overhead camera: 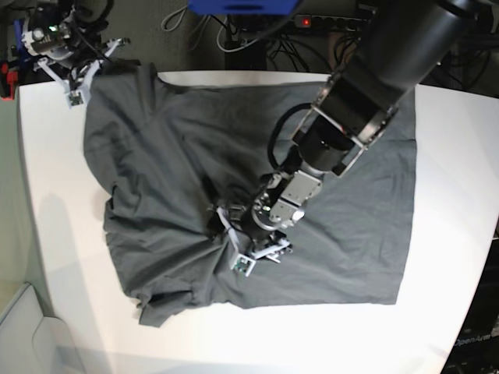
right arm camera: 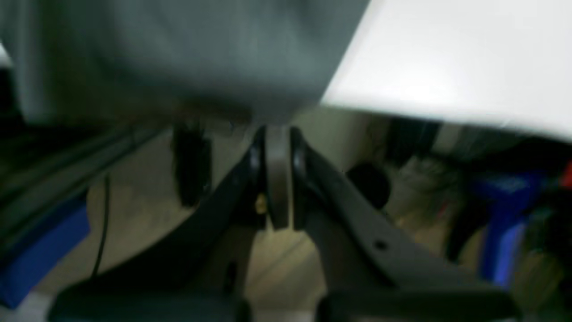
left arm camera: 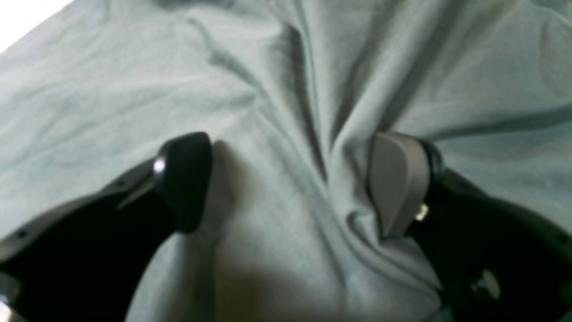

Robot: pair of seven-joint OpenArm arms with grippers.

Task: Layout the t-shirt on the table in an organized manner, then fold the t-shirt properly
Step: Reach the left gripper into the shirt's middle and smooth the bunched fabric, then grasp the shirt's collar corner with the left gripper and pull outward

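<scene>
The dark grey t-shirt (overhead camera: 156, 156) lies spread but wrinkled on the white table (overhead camera: 452, 327), bunched near its middle. My left gripper (overhead camera: 249, 245) presses down on that bunch. In the left wrist view it (left arm camera: 290, 183) stands open, both fingers on the t-shirt (left arm camera: 134, 89) with a raised ridge of cloth between them. My right gripper (overhead camera: 78, 82) is at the table's far left corner. In the right wrist view it (right arm camera: 277, 134) is shut, its tips at the edge of the t-shirt (right arm camera: 178, 53) where the cloth hangs past the table (right arm camera: 447, 67).
Cables and a power strip (overhead camera: 327, 22) lie behind the table's far edge. Below the table edge, blurred blue objects (right arm camera: 505, 214) and floor clutter show. A strip of bare table (left arm camera: 18, 18) shows at the top left of the left wrist view.
</scene>
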